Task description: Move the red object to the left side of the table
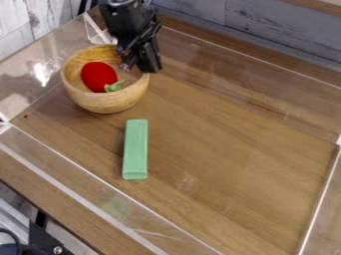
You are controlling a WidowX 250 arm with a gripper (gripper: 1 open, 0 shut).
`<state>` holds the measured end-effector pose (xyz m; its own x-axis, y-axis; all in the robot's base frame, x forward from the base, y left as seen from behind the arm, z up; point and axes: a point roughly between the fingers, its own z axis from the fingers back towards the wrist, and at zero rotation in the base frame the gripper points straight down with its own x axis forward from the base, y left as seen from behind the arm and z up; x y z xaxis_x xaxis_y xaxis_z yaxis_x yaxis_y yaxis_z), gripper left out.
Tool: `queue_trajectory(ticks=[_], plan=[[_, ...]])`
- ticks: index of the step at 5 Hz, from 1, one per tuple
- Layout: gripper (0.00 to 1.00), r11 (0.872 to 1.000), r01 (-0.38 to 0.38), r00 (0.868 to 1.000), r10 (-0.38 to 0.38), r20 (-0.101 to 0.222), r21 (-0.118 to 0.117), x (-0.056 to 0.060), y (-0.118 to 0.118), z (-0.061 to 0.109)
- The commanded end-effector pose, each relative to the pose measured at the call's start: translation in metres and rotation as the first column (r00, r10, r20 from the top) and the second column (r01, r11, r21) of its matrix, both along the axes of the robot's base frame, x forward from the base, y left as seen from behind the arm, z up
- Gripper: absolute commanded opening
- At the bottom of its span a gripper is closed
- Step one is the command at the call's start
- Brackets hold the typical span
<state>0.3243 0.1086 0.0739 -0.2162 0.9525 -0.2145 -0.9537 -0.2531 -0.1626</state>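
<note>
One open end effector point(139, 62) overlaps the wooden bowl's point(78, 98) rim; bare tabletop point(233, 139) spreads beside the green block point(136, 149).

Find the bowl point(130, 97) on the worktop point(220, 149), in the far left part of the view, near the left edge. Note the toy fruit point(96, 74) inside the bowl, left of its centre. Find the block point(136, 149) directly on the worktop, before the bowl and slightly to the right, clearly apart from it. Note its long side running from near to far. Record the block as outside the bowl, nearer the camera than the toy fruit and right of it.
</note>
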Motion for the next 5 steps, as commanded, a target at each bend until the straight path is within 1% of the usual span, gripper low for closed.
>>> queue_trajectory(ticks=[1, 3, 4, 5], plan=[[0.00, 0.999, -0.042, 0.997, 0.041, 0.071, 0.010, -0.003, 0.006, 0.030], [0.00, 0.995, -0.097, 0.993, 0.099, 0.069, -0.027, -0.013, 0.009, 0.035], [0.00, 0.990, -0.129, 0.989, 0.132, 0.067, -0.049, -0.018, 0.010, 0.038], [0.00, 0.985, -0.158, 0.985, 0.162, 0.062, -0.065, -0.022, 0.012, 0.039]])
